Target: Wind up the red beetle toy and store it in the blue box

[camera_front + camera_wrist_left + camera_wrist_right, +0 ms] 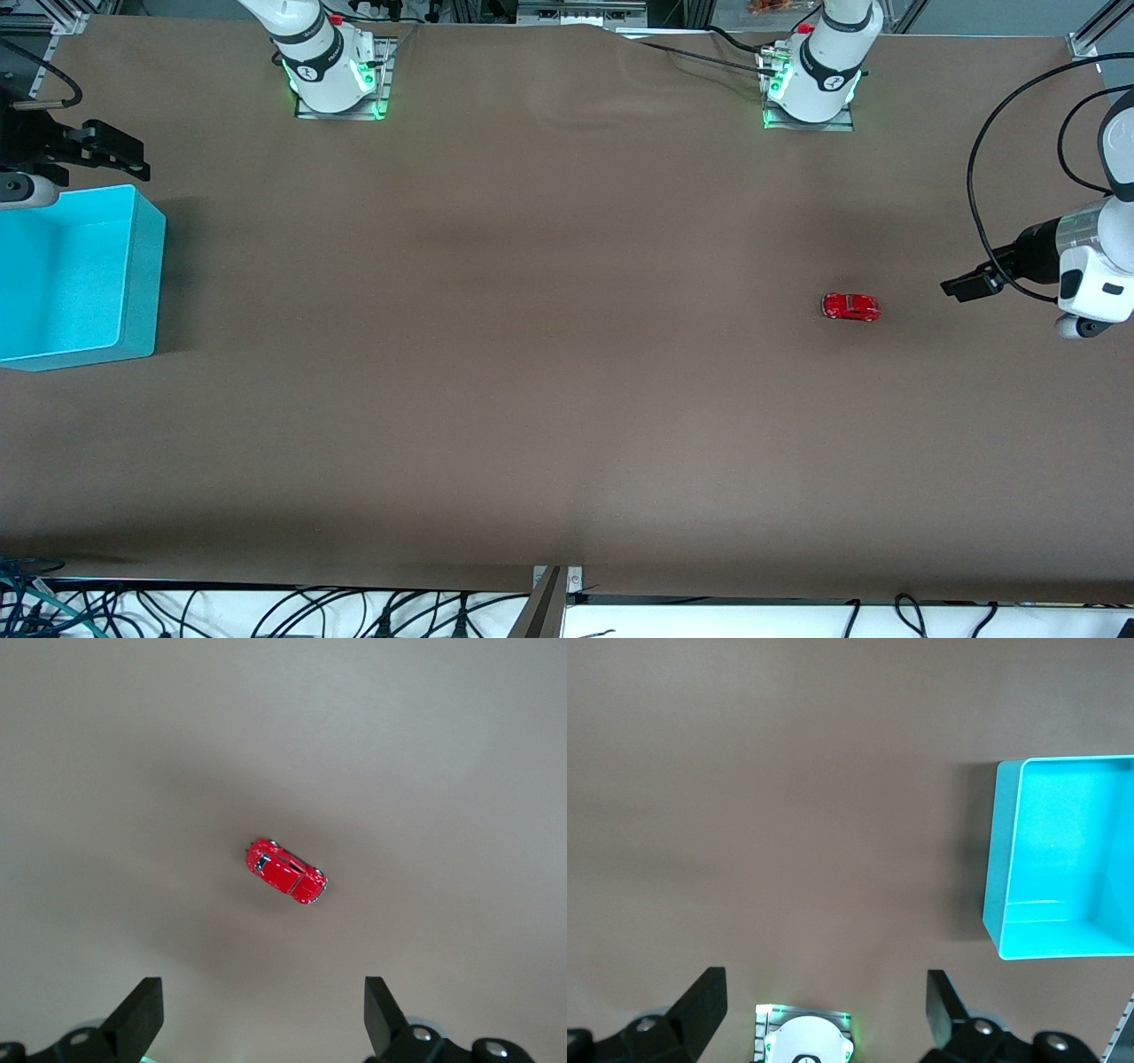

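Note:
The red beetle toy (850, 307) stands alone on the brown table toward the left arm's end. It also shows in the left wrist view (285, 872), upright on its wheels. My left gripper (970, 285) is open and empty, up over the table beside the toy, apart from it; its fingers (142, 1014) stand wide. The blue box (142, 275) stands at the right arm's end of the table, open side up, and nothing shows inside it. The right wrist view shows its wall (1001, 859). My right gripper (120, 152) is open and empty, up over the table beside the box's edge.
The right arm's base (332, 75) and the left arm's base (811, 84) stand along the table's edge farthest from the camera. A black cable (983, 177) loops by the left arm. More cables (266, 611) hang below the nearest table edge.

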Motion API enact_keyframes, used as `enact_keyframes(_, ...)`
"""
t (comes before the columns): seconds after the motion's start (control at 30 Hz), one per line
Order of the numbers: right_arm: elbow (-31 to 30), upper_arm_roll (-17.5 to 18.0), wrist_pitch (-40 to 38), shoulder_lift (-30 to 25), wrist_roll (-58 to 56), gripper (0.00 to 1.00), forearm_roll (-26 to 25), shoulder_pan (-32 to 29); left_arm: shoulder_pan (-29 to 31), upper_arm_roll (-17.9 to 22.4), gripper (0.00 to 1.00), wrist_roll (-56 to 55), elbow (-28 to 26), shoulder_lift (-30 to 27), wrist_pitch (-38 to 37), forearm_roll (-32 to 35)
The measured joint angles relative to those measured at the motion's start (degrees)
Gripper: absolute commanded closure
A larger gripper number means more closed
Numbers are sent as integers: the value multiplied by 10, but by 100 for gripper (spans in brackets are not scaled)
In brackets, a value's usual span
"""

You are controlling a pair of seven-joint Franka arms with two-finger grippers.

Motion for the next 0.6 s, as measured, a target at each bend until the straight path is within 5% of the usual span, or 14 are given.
enact_keyframes(0.37, 0, 2, 0, 0, 0, 0, 0, 0, 16, 1, 0, -75, -1, 25, 6, 0)
enact_keyframes(0.6, 0, 4, 0, 0, 0, 0, 0, 0, 23, 1, 0, -143, -33, 40, 79, -14)
